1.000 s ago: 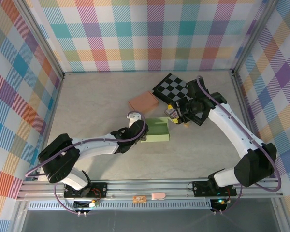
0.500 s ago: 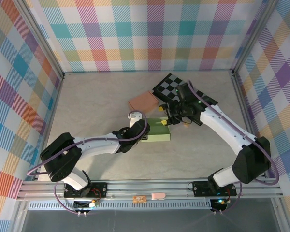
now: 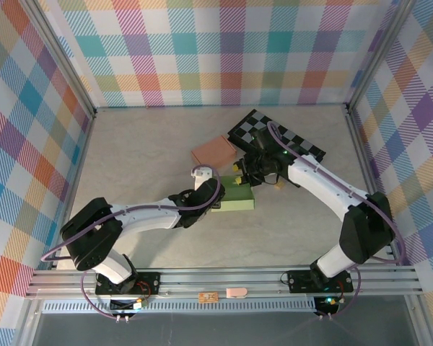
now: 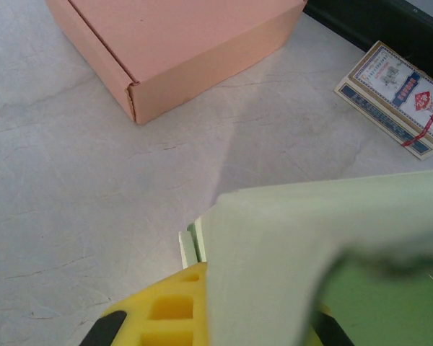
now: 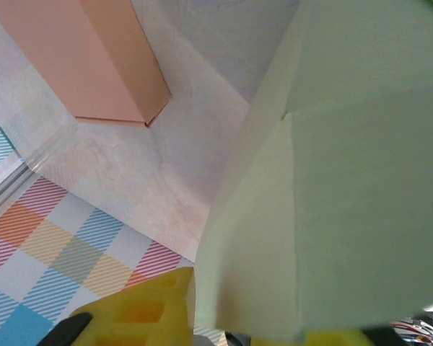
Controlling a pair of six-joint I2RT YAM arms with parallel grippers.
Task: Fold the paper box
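- The pale green paper box [image 3: 238, 201] is lying near the middle of the grey marbled worktop [image 3: 144, 158], between the two arms' wrists, with one thin wall standing up.
- The left jaws are reaching the box from its left side. In the left wrist view they are closing flat on that upright green wall, which is passing between the yellow pads [image 4: 159, 317].
- The right jaws are meeting the box at its far edge. In the right wrist view a creased green panel is running between the yellow pads [image 5: 141, 313], but whether they are pinching it or standing slightly apart cannot be told.
- A salmon-pink closed cardboard box [image 3: 213, 151] is sitting just beyond the green box, towards the back wall and apart from it.
- A black-and-white chequered board [image 3: 274, 133] is lying behind the right wrist, angled towards the rear right corner.
- A small printed card pack bound with a red band [image 4: 397, 97] is resting on the worktop beside the board's dark edge.
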